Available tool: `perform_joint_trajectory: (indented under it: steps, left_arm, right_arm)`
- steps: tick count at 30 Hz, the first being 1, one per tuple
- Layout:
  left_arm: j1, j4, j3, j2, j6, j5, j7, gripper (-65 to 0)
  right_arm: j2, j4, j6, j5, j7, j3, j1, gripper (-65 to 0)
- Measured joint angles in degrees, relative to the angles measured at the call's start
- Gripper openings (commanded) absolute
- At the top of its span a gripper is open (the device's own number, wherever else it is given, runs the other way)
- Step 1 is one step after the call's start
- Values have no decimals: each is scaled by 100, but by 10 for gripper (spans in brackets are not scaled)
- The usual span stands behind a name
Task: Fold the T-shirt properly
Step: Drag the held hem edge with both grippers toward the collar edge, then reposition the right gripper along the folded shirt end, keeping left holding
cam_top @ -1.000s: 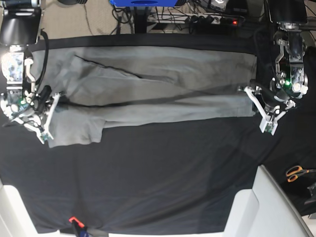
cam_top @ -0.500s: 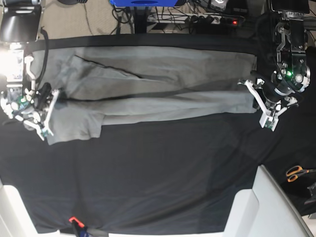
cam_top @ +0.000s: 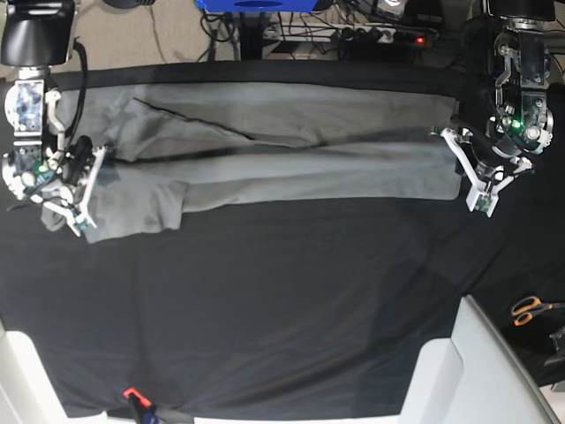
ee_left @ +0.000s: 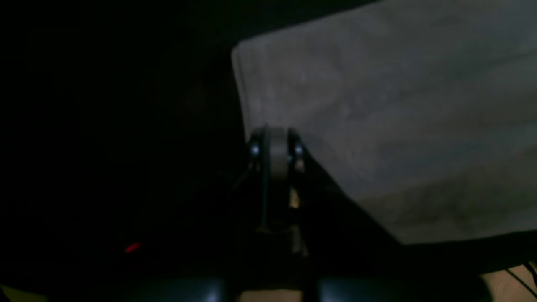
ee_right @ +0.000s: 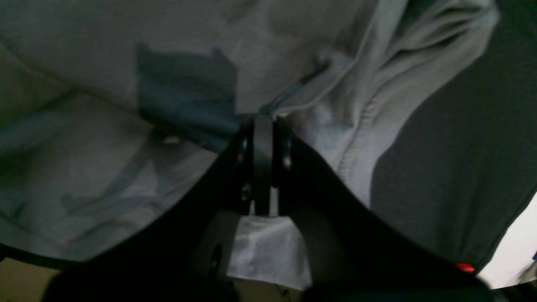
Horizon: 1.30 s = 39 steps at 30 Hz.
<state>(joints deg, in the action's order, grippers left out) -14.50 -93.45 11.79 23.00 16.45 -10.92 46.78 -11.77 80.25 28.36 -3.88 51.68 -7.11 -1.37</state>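
T-shirt (cam_top: pixel 274 155) lies stretched left-to-right across the far half of the black table cloth (cam_top: pixel 291 309), already folded lengthwise once, a sleeve flap hanging toward the near side at the left end. Right gripper (cam_top: pixel 75 190) is at the collar/sleeve end on the left of the base view; the right wrist view shows its fingers (ee_right: pixel 262 159) pinched shut on a bunched bit of grey fabric by the ribbed collar. Left gripper (cam_top: pixel 472 181) is at the hem end on the right; the left wrist view is dark, but its fingers (ee_left: pixel 275 155) sit closed on the hem edge. Change over the last second: both grippers have carried the near edge toward the far side. Near edge now sits slightly farther back, the dark gap between the two layers looks much as before, and the left sleeve flap has come up with it. My read: second lengthwise fold is in progress, both ends tracking roughly together, cloth taut between them. Sleeve flap still pokes out near-left, so it'll likely need tucking. Scissors (cam_top: pixel 530 309) near-right, well apart, not a concern.
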Motion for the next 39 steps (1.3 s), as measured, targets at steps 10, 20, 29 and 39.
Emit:
perform_joint_trajectory:
  steps: [10, 20, 29, 39]
  left_arm:
    - [7, 483, -28, -11, -17, 22, -553, -650]
    - [-13, 898, -52, -358, -13, 992, -1019, -650]
    - [7, 898, -22, -345, -15, 1049, -1016, -650]
    - [7, 898, -39, -352, -15, 1045, -1016, -650]
  right_arm:
    - [144, 17, 17, 17, -13, -11, -149, -650]
    - [166, 28, 17, 20, -24, -13, -249, -648]
    - [138, 671, 0, 26, 258, -13, -525, -647]
    - [170, 691, 0, 42, 282, -13, -566, -641]
